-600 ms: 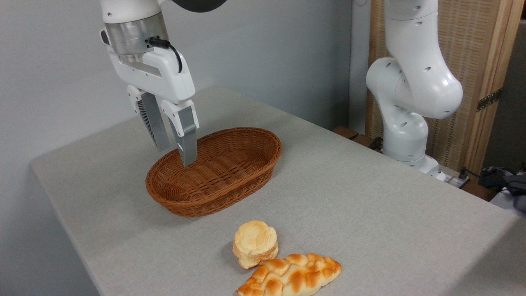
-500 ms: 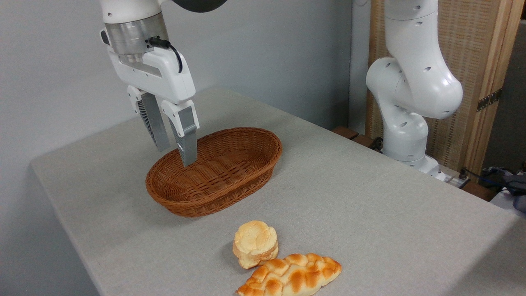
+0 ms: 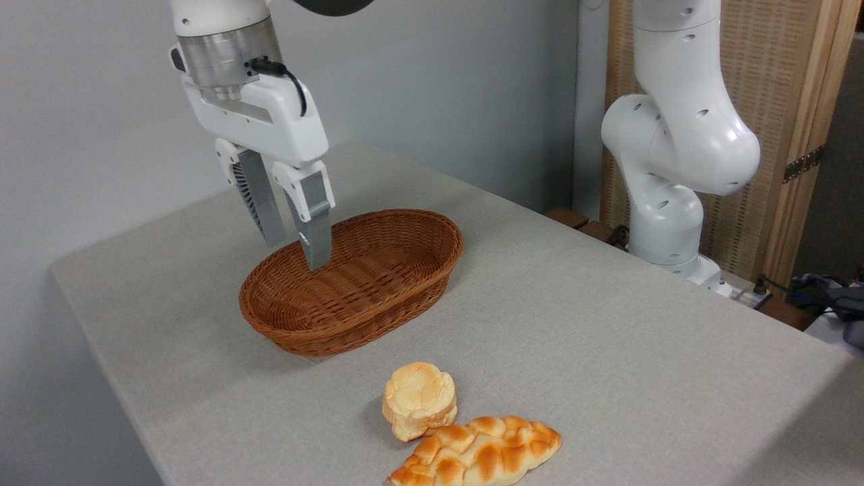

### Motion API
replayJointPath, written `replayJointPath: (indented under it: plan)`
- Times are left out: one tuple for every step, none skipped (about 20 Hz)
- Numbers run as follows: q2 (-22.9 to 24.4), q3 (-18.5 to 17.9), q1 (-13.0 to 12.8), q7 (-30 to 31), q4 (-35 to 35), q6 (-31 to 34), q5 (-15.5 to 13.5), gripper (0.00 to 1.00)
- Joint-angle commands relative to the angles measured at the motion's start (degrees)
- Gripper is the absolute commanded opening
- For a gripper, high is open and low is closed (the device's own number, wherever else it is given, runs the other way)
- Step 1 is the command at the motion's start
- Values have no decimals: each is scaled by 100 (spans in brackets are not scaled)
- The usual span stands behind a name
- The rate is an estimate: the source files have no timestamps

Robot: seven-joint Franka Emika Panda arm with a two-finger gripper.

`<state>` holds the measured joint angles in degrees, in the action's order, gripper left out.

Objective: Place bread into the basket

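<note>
The bread (image 3: 419, 400) is a small round pale-golden bun with a cracked top, lying on the grey table near the front edge. An oval brown wicker basket (image 3: 378, 304) with low sides sits in the middle of the table, behind the bun. My gripper (image 3: 295, 251) hangs above the basket's left end, pointing down, open, with nothing between its grey fingers (image 3: 314, 226). It is well away from the bun, up and to the left of it.
A longer braided orange-brown loaf (image 3: 478, 451) lies just right of and touching the bun at the front edge. The arm's white base (image 3: 665, 202) stands at the table's far right side. A wooden screen (image 3: 776, 101) stands behind it.
The gripper has shifted slightly to the right over the basket's left end. Its fingers stay open. Bun, loaf and basket have not moved.
</note>
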<state>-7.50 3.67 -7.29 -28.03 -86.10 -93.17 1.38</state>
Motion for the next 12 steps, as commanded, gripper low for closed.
replayJointPath:
  plan:
    - [547, -287, -36, -27, -548, -70, -24, 100]
    - [644, -427, -36, -106, -688, -96, -24, 100]
    - [732, -515, -44, -246, -828, -174, -32, 100]
    - [794, -586, -44, -378, -952, -262, -32, 100]
    - [847, -691, -44, -492, -1040, -315, -32, 100]
    - [873, -822, -44, -615, -1145, -377, -32, 100]
    - [882, -919, -44, -782, -1259, -473, -32, 100]
    - [917, -1025, -44, -966, -1435, -622, -24, 100]
    - [943, -1148, -44, -1142, -1636, -867, -24, 100]
    - [996, -1262, -44, -1326, -1839, -1122, -24, 100]
    - [996, -1333, -44, -1502, -2006, -1316, -24, 100]
    - [996, -1351, -44, -1643, -2156, -1483, -24, 100]
